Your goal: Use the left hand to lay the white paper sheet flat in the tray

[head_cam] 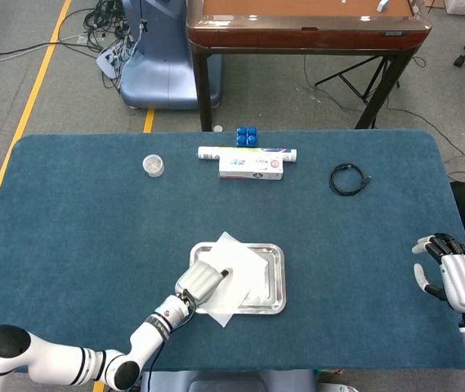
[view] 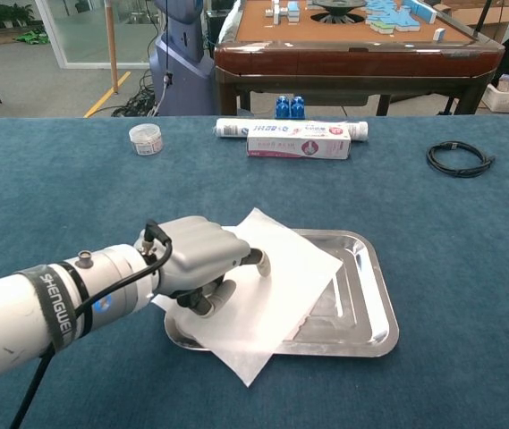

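The white paper sheet (head_cam: 246,271) (view: 283,275) lies askew across the left half of the metal tray (head_cam: 279,282) (view: 385,308). Its near corner hangs over the tray's front rim and its far corner sticks out past the back rim. My left hand (head_cam: 202,281) (view: 199,263) is over the tray's left end and presses on top of the sheet, one finger stretched on top of the paper and the others curled. My right hand (head_cam: 449,273) hovers at the table's right edge, fingers spread, holding nothing; the chest view does not show it.
At the back of the table lie a toothpaste tube (head_cam: 247,153) (view: 290,128) and its box (head_cam: 251,168) (view: 299,144), with a blue block (head_cam: 247,135) (view: 290,107) behind. A small jar (head_cam: 154,165) (view: 146,138) stands back left, a black cable coil (head_cam: 349,179) (view: 458,157) back right.
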